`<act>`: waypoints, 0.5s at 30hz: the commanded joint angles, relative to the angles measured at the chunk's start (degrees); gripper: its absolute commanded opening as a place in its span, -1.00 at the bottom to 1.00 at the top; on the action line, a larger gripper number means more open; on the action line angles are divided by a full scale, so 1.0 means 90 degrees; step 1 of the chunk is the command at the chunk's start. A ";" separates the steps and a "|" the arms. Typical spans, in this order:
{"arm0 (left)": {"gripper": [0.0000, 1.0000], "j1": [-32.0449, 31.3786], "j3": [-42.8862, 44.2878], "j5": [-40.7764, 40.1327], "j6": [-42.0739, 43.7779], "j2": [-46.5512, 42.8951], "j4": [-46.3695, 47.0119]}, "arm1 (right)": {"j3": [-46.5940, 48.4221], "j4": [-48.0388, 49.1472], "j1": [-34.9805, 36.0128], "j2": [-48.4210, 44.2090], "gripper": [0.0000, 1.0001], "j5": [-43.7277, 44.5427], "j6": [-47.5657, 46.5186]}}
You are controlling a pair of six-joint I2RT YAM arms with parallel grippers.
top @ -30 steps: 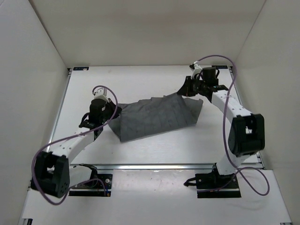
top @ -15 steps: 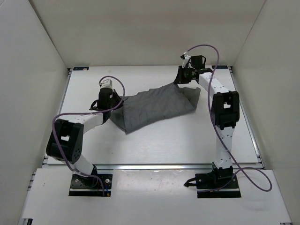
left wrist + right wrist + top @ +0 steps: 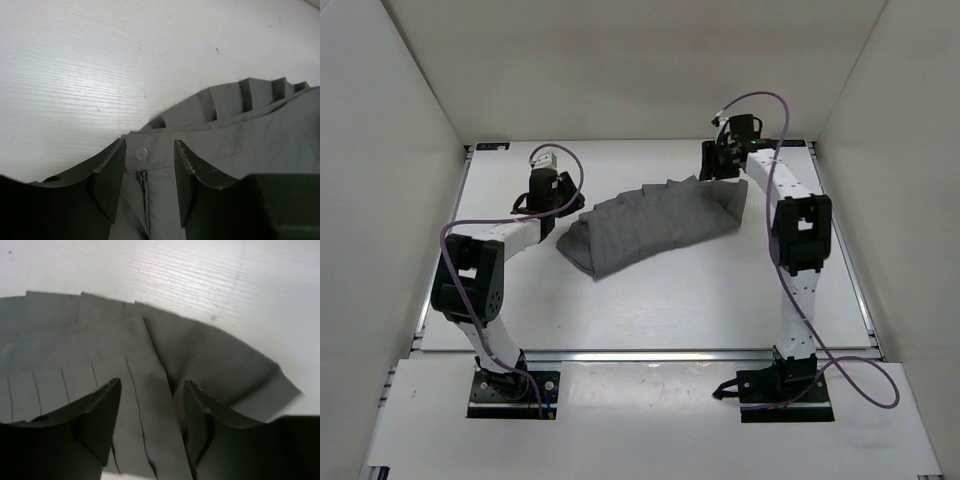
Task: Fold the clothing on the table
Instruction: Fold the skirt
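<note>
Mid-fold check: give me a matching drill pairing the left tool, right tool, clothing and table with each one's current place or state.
1. left tool
2. right tool
3. clothing
4. table

A. white and flat
B. open over the pleated end of the fabric
C. grey, lying rumpled
D. open over the waistband button

Pairs: 1-D, 2-B, 3-C, 4-A

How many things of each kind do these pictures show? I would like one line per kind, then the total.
grey pleated skirt: 1
black grippers: 2, the left gripper and the right gripper
white table: 1
Total: 4
</note>
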 commanded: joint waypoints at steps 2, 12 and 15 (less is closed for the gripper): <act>0.06 -0.0083 0.0219 0.0394 0.0276 -0.0610 -0.0815 | -0.1388 0.0530 -0.0416 -0.1823 0.06 0.0419 0.0085; 0.08 -0.0006 -0.1109 0.0335 -0.0270 -0.1637 -0.1334 | -0.2993 0.1350 -0.1256 -0.2022 0.09 -0.0253 0.0046; 0.08 0.0023 -0.1236 0.0374 -0.0221 -0.1666 -0.1412 | -0.2778 0.1410 -0.1314 -0.1651 0.09 -0.0381 0.0095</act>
